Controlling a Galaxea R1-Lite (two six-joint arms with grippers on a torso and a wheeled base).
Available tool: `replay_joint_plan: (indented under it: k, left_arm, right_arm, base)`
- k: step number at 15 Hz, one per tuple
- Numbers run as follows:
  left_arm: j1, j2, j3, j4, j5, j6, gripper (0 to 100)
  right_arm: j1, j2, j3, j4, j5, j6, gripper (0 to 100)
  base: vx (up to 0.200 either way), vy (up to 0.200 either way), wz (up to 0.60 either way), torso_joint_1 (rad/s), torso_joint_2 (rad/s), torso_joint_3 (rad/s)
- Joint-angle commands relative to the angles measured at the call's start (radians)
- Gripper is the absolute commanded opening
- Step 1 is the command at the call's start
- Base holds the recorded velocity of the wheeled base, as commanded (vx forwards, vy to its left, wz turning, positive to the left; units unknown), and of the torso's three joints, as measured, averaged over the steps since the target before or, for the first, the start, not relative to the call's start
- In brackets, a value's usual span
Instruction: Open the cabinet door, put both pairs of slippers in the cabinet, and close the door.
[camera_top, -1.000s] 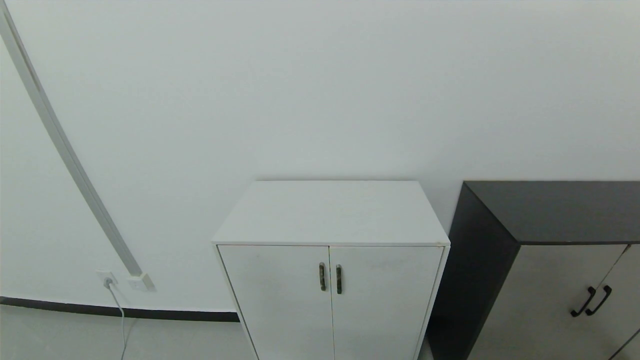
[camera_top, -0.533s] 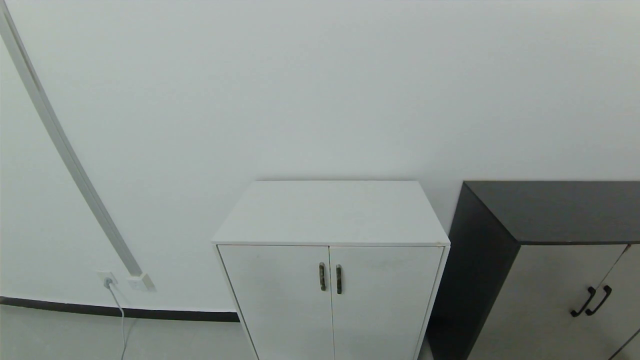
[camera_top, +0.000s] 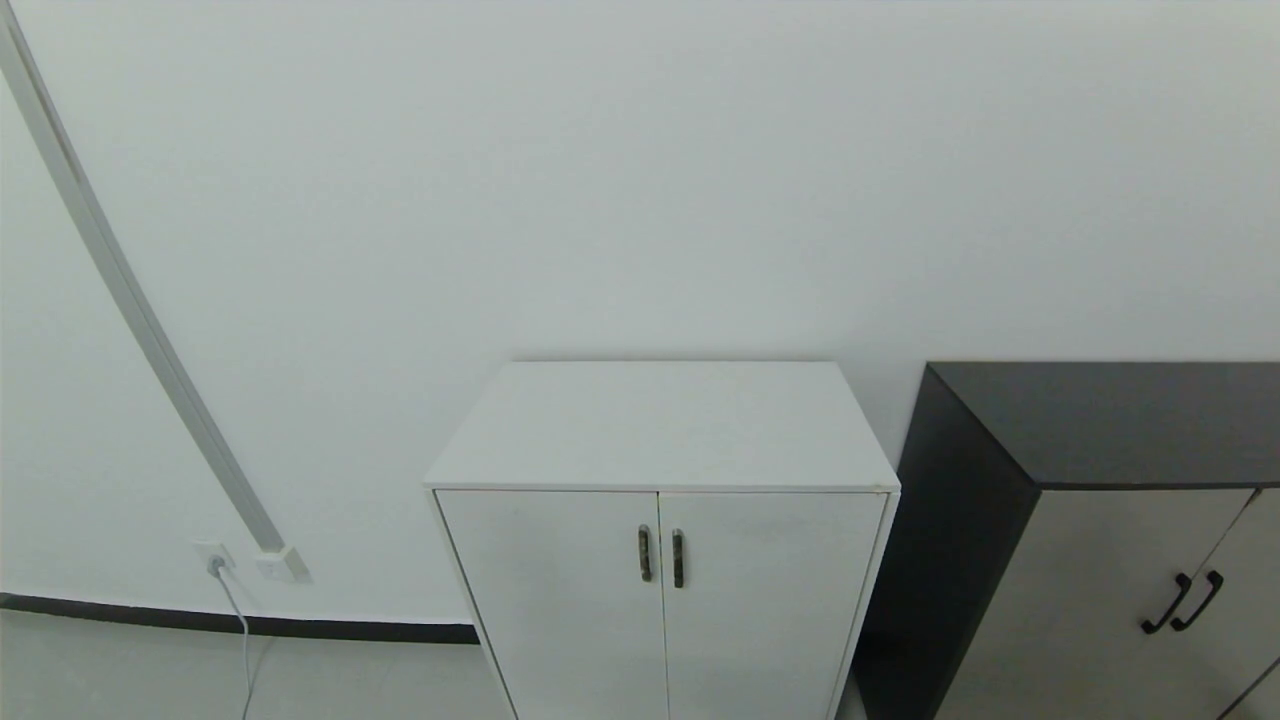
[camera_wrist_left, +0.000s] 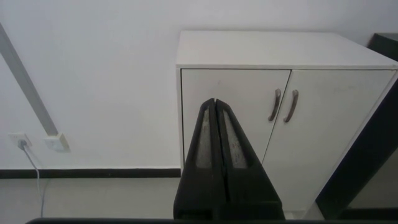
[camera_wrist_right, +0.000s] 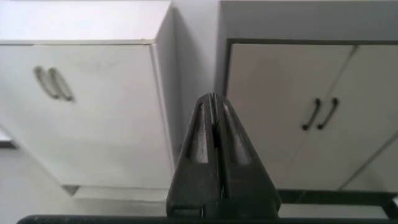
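A white two-door cabinet (camera_top: 662, 600) stands against the wall, both doors closed, with two dark vertical handles (camera_top: 661, 556) side by side at the middle. The left wrist view has the same cabinet (camera_wrist_left: 311, 124) ahead of my left gripper (camera_wrist_left: 215, 102), whose fingers are pressed together with nothing between them. My right gripper (camera_wrist_right: 213, 98) is likewise shut and empty, facing the gap between the white cabinet (camera_wrist_right: 87, 112) and a neighbouring one.
A black-sided cabinet (camera_top: 1080, 520) with grey doors and black handles (camera_top: 1184, 601) stands just right of the white one. On the wall at left are a slanted cable duct (camera_top: 130, 290), a socket (camera_top: 212, 558) and a hanging cord. Bare grey floor lies left of the white cabinet.
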Motion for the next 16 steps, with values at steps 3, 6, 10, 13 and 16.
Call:
replay_joint_plan:
  k: [3, 6, 10, 13, 16]
  left_arm:
    - [0.000, 0.000, 0.000, 0.000, 0.000, 0.000, 0]
    - [0.000, 0.000, 0.000, 0.000, -0.002, 0.001, 0]
    - [0.000, 0.000, 0.000, 0.000, -0.002, 0.004, 0]
    - [0.000, 0.000, 0.000, 0.000, -0.002, 0.006, 0]
    - [0.000, 0.000, 0.000, 0.000, -0.002, 0.006, 0]
  right_arm:
    - [0.001, -0.092, 0.001, 0.003, 0.002, 0.009, 0]
    - [0.006, -0.090, 0.004, 0.000, 0.019, 0.053, 0]
    - [0.006, -0.089, 0.004, -0.002, 0.037, 0.081, 0]
    - [0.006, -0.090, 0.004, -0.002, 0.037, 0.083, 0]
    - [0.006, -0.090, 0.004, -0.002, 0.036, 0.083, 0]
  base:
    - [0.000, 0.000, 0.00, 0.000, 0.00, 0.000]
    - [0.000, 0.000, 0.00, 0.000, 0.00, 0.000]
    - [0.000, 0.000, 0.00, 0.000, 0.00, 0.000]
    - [0.000, 0.000, 0.00, 0.000, 0.00, 0.000]
    - [0.000, 0.000, 0.00, 0.000, 0.00, 0.000]
